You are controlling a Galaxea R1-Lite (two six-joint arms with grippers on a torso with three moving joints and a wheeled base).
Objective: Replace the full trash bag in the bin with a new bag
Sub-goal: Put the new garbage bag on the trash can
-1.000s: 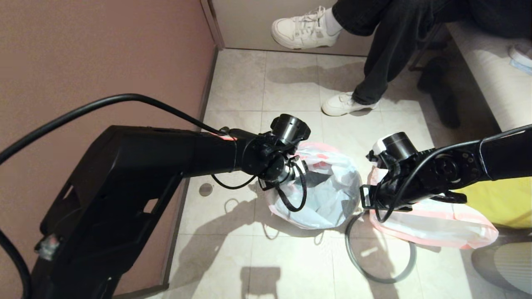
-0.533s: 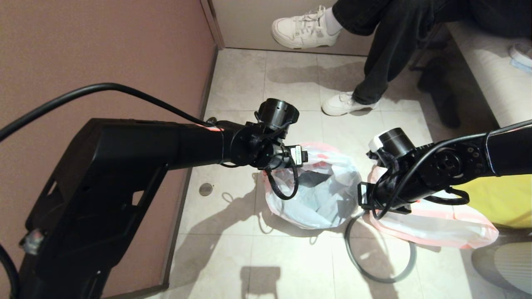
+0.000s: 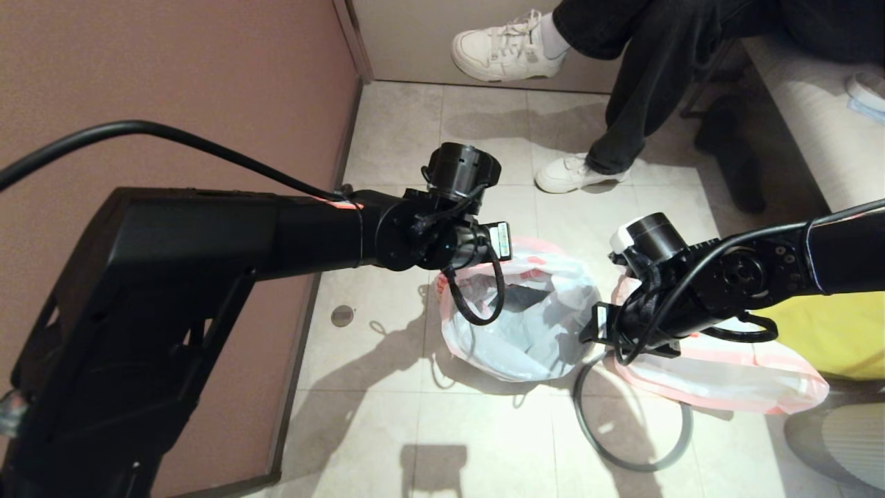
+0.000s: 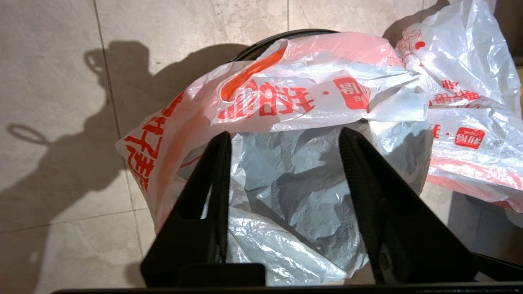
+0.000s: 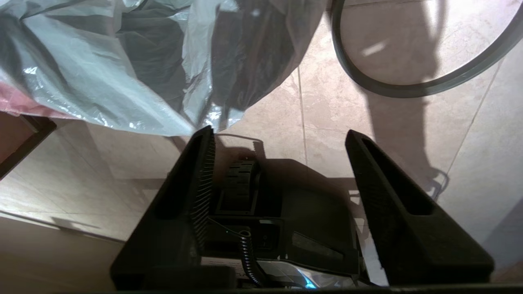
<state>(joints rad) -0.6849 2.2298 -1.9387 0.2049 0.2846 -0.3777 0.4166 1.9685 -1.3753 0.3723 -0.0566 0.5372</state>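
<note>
Bin sat on the floor, new bag draped in it, hem loose. Full bag lay just right of bin, grey ring beside. Left gripper hung apart over bin's mouth; right gripper apart, empty, near bin. Best: spread hem evenly over rim, then seat ring.

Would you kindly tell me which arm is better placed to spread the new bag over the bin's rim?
Probably the left: the left gripper hangs over the new bag draped in the bin, fingers apart. The right gripper faces bare floor beside it.
</note>
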